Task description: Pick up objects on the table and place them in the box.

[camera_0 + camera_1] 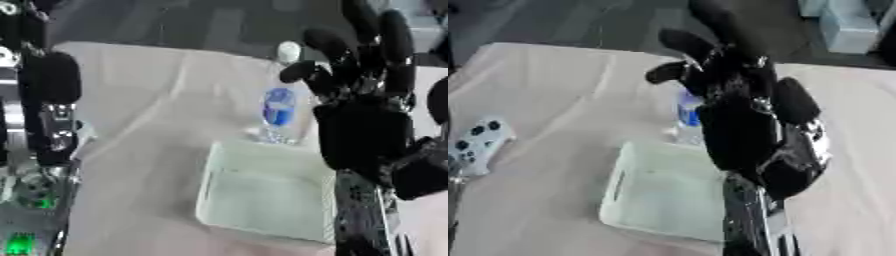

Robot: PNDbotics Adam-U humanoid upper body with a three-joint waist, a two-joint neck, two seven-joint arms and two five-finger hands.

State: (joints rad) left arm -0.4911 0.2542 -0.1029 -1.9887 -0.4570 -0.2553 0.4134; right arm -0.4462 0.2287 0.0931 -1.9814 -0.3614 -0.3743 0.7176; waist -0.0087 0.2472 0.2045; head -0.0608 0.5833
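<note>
Not yet reaching toward the water bottle (279, 107), the right hand (363, 120) is hanging just beside it with fingers spread and only lightly curved, closing on nothing; the bottle is standing upright on the surface (140, 130), at the hand's thumb side, its white cap and blue label showing clear of the fingers; whether a fingertip is touching it I cannot tell; the pale green box (271, 192) is lying below the hand's palm and just nearer than the bottle, and nothing is showing inside it. The step in hand looks like the wait before the approach to the grasp, with the placing not yet begun. The next move is calling for the fingers and thumb to be brought round the bottle's body near the label, then closed, before lifting it the short way over the box wall. The left arm is showing beside the frame edge; its hand is partly in view; a white game controller (476, 142) is lying well apart on the far side from the right hand.
</note>
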